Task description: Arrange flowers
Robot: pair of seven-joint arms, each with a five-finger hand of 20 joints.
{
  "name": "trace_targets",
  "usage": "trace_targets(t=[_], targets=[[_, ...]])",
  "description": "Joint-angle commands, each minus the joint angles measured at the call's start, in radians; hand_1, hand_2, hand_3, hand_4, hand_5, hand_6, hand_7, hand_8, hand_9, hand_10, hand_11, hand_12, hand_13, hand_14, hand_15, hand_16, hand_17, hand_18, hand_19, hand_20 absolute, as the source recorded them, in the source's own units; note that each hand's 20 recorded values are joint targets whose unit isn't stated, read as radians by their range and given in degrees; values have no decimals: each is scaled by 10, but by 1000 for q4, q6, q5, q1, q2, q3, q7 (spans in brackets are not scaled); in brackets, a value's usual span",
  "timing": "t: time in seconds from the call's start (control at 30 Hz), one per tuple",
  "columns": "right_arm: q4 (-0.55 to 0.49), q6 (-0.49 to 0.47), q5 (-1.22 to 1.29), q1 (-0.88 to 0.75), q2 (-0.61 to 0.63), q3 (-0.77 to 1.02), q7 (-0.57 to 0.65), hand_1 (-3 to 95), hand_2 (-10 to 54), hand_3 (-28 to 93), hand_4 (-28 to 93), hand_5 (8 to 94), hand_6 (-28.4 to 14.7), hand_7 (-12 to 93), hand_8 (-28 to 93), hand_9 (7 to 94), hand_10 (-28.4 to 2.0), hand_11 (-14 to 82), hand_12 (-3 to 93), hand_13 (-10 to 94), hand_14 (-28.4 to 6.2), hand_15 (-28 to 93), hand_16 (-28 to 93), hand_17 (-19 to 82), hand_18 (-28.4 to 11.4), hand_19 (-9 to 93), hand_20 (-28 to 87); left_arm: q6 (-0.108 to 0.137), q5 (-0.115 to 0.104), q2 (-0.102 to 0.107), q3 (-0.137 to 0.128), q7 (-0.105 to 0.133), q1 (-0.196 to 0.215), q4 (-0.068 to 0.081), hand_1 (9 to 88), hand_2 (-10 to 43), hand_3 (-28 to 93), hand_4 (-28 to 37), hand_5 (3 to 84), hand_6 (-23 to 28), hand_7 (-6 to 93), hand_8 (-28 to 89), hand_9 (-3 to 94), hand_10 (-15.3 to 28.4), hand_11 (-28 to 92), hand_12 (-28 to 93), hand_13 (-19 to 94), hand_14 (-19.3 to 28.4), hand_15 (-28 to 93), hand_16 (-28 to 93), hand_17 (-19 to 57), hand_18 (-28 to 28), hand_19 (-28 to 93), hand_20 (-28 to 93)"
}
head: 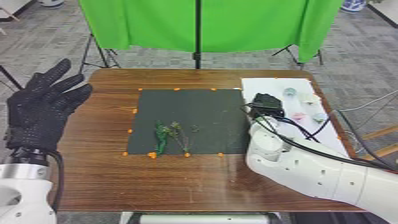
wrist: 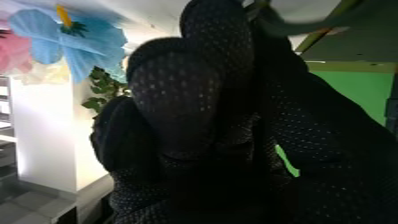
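My left hand (head: 37,107) is raised at the table's left side, fingers straight and open. At the right edge of the dark mat (head: 191,105) is my right hand (head: 266,106), over the white board's left part. In the right wrist view the right hand (wrist: 178,95) has curled fingers. A leafy green piece (head: 161,137) and some thin sprigs (head: 183,136) lie on the mat. Pale blue (head: 290,92), cream (head: 310,99) and pink (head: 298,117) flowers lie on the board. The wrist view shows a blue flower (wrist: 98,40) with a yellow centre.
Dark cables run along the right arm across the white board. Small orange marks (head: 152,155) line the mat's edges on the wooden table (head: 178,185). A green cloth (head: 151,25) hangs on a stand behind the table.
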Motion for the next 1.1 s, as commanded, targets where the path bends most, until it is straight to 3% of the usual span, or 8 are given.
trace_targets(t=[0.03,0.1,0.7,0.87,0.97,1.1], targets=[[4,41,-14,3,14,-39,-4,555,-95,724,-283,824,-19,277,118,937,-85,284,245,892,-41,573,202,580,-162,932,339,-3,-7,2,-5,12,33,0,208,95,769,-283,355,97,126,-88,304,199,270,101,242,273,518,-103,-66,237,641,69],[-3,47,-18,10,21,-39,0,555,-95,732,-283,823,-27,278,135,936,-86,289,241,891,-43,581,203,580,-164,932,351,-4,-6,-2,-3,5,30,2,208,94,770,-283,355,96,126,-88,305,200,271,101,242,273,518,-103,-66,237,641,69],[-17,107,-76,114,49,-53,20,557,-95,761,-283,835,-41,263,180,935,-96,330,222,896,-44,610,200,586,-174,932,409,16,-10,-2,-4,30,53,-6,208,95,769,-283,355,96,125,-88,305,199,272,102,241,274,517,-103,-67,238,641,69],[-48,120,-86,114,54,-35,23,558,-95,762,-283,838,-42,259,188,937,-96,337,217,897,-44,614,199,590,-175,932,418,11,-7,-8,-7,19,54,-8,208,94,770,-283,354,96,124,-88,304,199,271,101,241,273,516,-103,-66,237,641,69],[-87,106,-89,105,51,-14,18,559,-95,765,-283,840,-44,256,192,937,-96,341,215,899,-45,617,199,592,-177,932,424,19,-6,-10,-12,19,62,-12,208,94,770,-283,354,96,125,-87,304,199,271,101,241,274,516,-103,-66,237,641,69],[-154,18,-77,10,29,109,8,560,-95,768,-283,843,-45,252,199,937,-95,343,214,899,-46,620,199,594,-179,932,431,23,-1,-8,-24,15,71,-18,208,94,769,-283,354,96,124,-87,304,198,270,101,241,274,516,-103,-66,237,641,69]])
